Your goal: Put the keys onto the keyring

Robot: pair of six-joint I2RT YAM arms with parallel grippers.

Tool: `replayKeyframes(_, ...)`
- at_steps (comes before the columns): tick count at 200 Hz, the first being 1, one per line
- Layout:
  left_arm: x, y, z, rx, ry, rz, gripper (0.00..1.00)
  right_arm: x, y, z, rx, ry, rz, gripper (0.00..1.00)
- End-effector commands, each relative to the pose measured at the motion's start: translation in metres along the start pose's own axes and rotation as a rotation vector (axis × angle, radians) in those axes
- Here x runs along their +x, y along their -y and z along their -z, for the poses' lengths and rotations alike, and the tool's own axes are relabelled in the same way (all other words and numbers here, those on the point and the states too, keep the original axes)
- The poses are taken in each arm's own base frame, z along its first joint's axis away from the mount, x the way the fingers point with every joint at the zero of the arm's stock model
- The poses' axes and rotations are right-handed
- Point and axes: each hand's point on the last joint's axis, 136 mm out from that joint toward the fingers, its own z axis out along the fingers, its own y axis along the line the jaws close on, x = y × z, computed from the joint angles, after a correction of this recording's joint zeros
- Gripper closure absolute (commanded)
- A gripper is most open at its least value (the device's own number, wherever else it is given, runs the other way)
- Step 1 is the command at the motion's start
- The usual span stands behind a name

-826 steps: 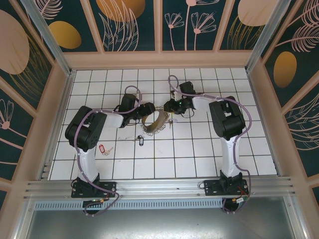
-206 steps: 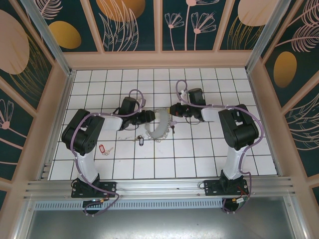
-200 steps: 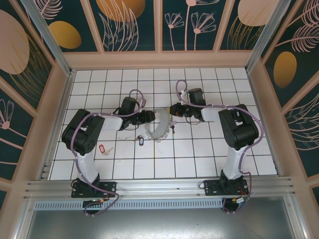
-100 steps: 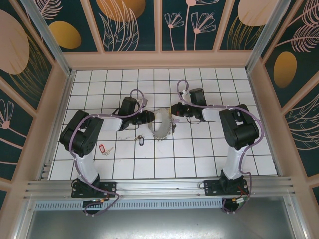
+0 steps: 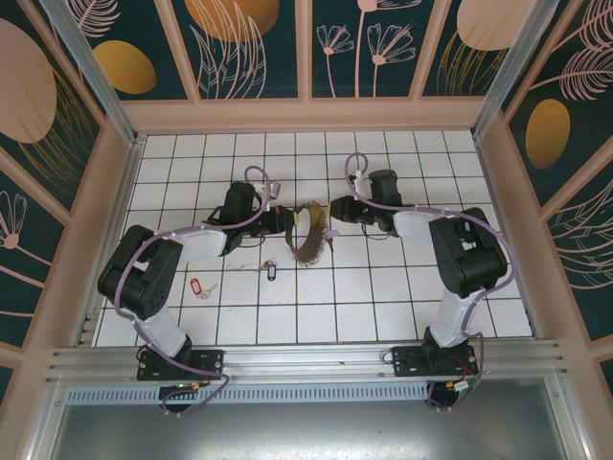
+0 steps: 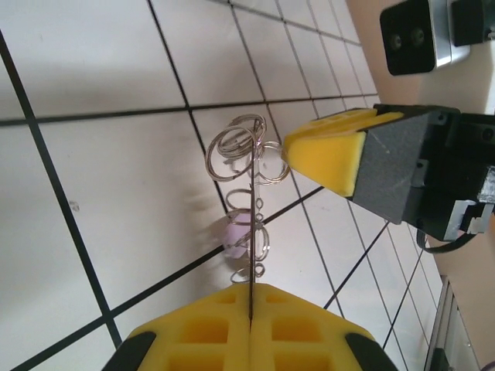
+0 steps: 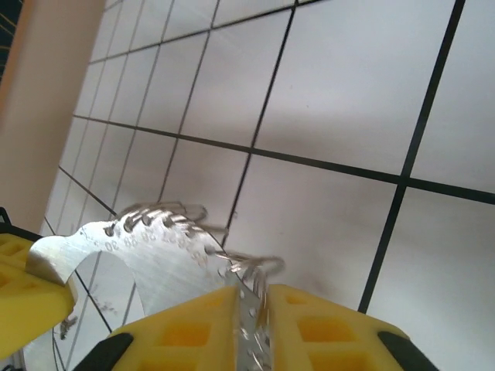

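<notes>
The keyring (image 5: 308,235), a pale metal band fringed with small wire rings, stands on edge above the tiles between both grippers. My left gripper (image 5: 285,222) is shut on its thin edge (image 6: 251,290), and the rings (image 6: 246,154) hang ahead of it. My right gripper (image 5: 335,213) has the band (image 7: 147,247) between its yellow pads (image 7: 254,292), jaws slightly apart. The keys lie loose on the tiles. The blue-tagged one (image 5: 269,271) is just in front of the keyring and the red-tagged one (image 5: 198,287) lies further left.
White tiled floor (image 5: 364,297) with wood-framed walls on three sides. The right gripper's yellow finger (image 6: 329,154) and dark body sit close ahead in the left wrist view. A small pale pink thing (image 6: 236,234) hangs above the tiles by the rings.
My left gripper has shut on the keyring's edge. The keyring has turned up on edge and shifted slightly. The right jaws have eased a little apart around the band.
</notes>
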Motion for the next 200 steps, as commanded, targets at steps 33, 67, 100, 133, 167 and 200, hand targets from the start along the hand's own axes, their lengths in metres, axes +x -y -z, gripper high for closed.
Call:
replayKeyframes(33,-0.058,0.066,0.055,0.046,0.234,-0.25,1.0,-0.051,-0.042,0.068,0.066,0.243,0.177,0.7)
replayKeyframes(67,-0.073,0.107,0.09,0.09,0.326,-0.459,1.0,-0.08,-0.066,0.133,0.179,0.483,0.291,0.61)
replayKeyframes(100,-0.074,0.117,0.107,0.032,0.293,-0.615,1.0,-0.092,-0.063,0.175,0.32,0.617,0.329,0.51)
replayKeyframes(133,-0.063,0.125,0.114,0.031,0.245,-0.859,1.0,-0.094,-0.059,0.176,0.362,0.64,0.432,0.61)
replayKeyframes(167,-0.069,0.159,0.126,0.138,0.244,-0.87,1.0,-0.083,-0.094,0.168,0.199,0.556,0.507,0.65)
replayKeyframes(200,-0.059,0.194,0.139,0.281,0.147,-0.936,1.0,-0.05,-0.128,0.161,0.05,0.507,0.691,0.65)
